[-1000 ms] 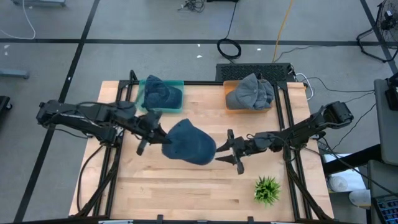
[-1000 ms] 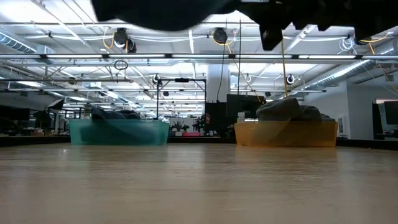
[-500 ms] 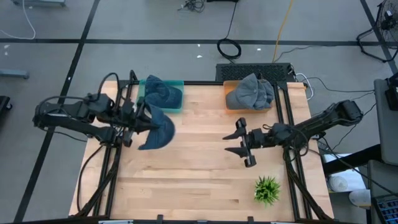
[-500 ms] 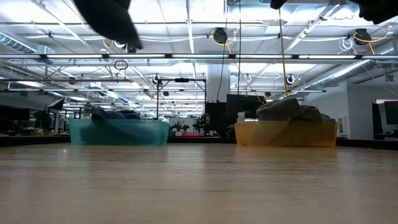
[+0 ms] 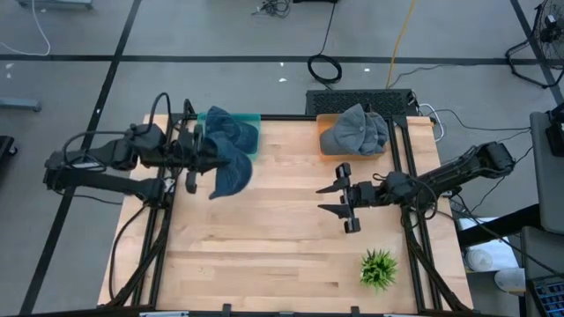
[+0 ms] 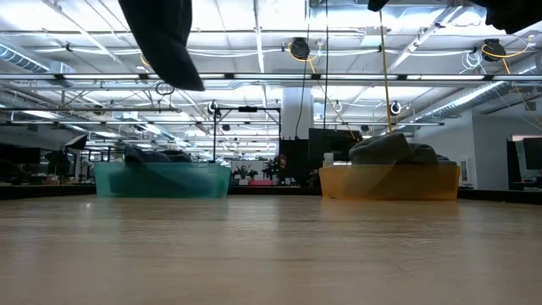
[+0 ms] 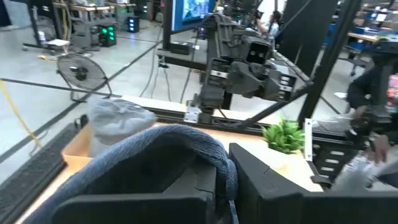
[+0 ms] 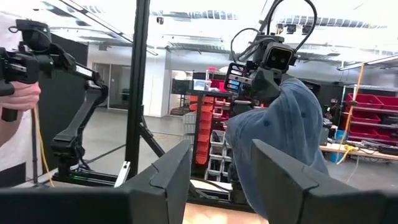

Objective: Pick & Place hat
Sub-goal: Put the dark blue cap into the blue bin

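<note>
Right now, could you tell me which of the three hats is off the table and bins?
The blue hat hanging from the left claw beside the teal bin; another blue hat lies in that bin, and the grey hat lies in the orange one.

The hat point(image 5: 231, 165) is denim blue, the bench point(image 5: 264, 255) pale wood, one bin point(image 6: 161, 180) teal, the other bin point(image 6: 389, 182) orange, the plant point(image 5: 379, 269) green.

Bright ceiling lights point(image 6: 296, 48) glare in low view; tabletop foreground blurred
</note>
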You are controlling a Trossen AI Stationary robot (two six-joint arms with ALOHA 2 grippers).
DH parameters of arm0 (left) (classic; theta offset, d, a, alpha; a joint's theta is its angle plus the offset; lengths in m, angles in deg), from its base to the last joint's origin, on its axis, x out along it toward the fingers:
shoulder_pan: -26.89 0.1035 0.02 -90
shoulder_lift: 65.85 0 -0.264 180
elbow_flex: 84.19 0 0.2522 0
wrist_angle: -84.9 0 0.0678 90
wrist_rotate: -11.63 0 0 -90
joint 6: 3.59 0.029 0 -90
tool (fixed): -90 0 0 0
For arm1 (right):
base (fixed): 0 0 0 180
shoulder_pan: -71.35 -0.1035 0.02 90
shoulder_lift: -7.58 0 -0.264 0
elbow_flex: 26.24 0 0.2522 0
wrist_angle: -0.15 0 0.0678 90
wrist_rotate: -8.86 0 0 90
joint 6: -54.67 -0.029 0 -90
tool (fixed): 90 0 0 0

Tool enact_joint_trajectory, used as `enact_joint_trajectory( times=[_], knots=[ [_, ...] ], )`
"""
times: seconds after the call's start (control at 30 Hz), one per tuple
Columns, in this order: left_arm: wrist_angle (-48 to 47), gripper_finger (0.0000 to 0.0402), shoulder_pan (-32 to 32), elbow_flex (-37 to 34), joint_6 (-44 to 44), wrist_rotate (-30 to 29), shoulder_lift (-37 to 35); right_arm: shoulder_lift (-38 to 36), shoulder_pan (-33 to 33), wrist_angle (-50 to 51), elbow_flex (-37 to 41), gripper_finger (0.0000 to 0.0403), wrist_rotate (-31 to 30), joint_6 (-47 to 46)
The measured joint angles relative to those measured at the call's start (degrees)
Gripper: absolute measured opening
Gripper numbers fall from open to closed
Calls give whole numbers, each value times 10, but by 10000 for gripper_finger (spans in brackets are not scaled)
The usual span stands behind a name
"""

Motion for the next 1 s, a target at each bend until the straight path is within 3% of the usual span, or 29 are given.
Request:
enact_joint_trajectory(
  times=[0.1, 0.23, 0.57, 0.77, 1.0],
  knots=[
    [1, 21, 28, 0, 12, 23, 0, 0, 5, 0, 0, 152, -10, -4],
    [0, 21, 66, 0, 17, 36, 6, 0, 15, -7, 0, 167, -90, -67],
    [-8, 21, 176, 5, 42, 94, 33, 0, 38, 77, 0, 263, -88, -76],
    [-49, 21, 234, 58, 76, 125, 69, 0, 37, 103, 0, 288, -87, -76],
    [-165, 21, 274, 177, 142, 148, 129, 0, 38, 107, 0, 286, -87, -74]
  ],
)
